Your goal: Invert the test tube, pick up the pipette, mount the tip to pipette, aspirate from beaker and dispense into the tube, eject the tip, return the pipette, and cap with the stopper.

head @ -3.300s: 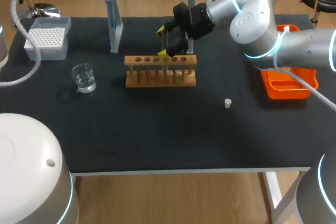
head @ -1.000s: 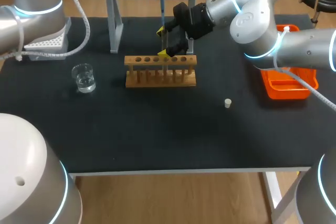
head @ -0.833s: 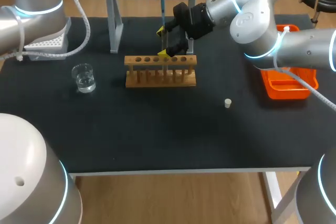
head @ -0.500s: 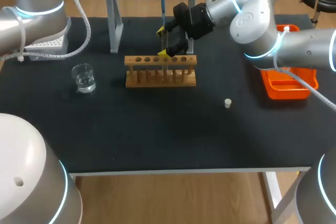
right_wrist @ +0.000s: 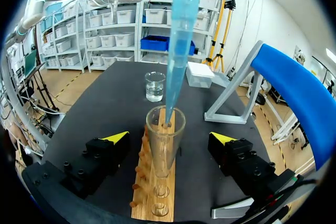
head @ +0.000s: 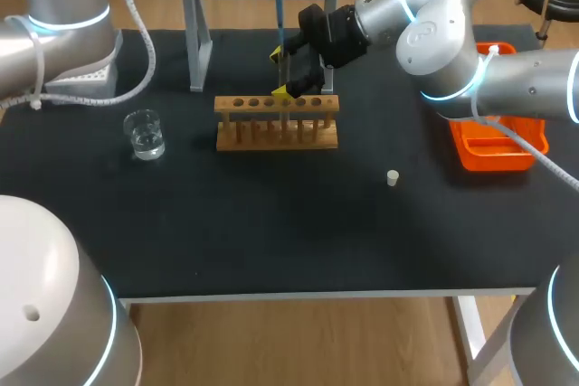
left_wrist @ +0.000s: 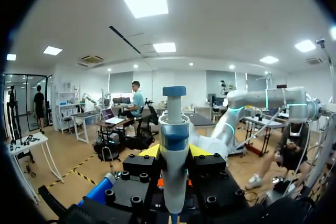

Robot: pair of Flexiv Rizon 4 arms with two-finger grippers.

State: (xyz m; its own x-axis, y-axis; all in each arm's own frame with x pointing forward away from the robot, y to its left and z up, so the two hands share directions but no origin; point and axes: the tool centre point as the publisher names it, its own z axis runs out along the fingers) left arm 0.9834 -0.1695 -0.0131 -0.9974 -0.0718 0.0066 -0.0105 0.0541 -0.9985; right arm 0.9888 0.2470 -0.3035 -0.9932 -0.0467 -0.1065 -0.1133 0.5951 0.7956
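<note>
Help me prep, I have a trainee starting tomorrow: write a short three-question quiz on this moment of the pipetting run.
1. True or false: the stopper is already seated on the test tube.
2. Where is the lower end of the pipette tip? A, in the beaker. B, inside the test tube's mouth. C, in the orange tray.
3. Which claw grips the pipette?

Key: 1 false; 2 B; 3 the left claw.
</note>
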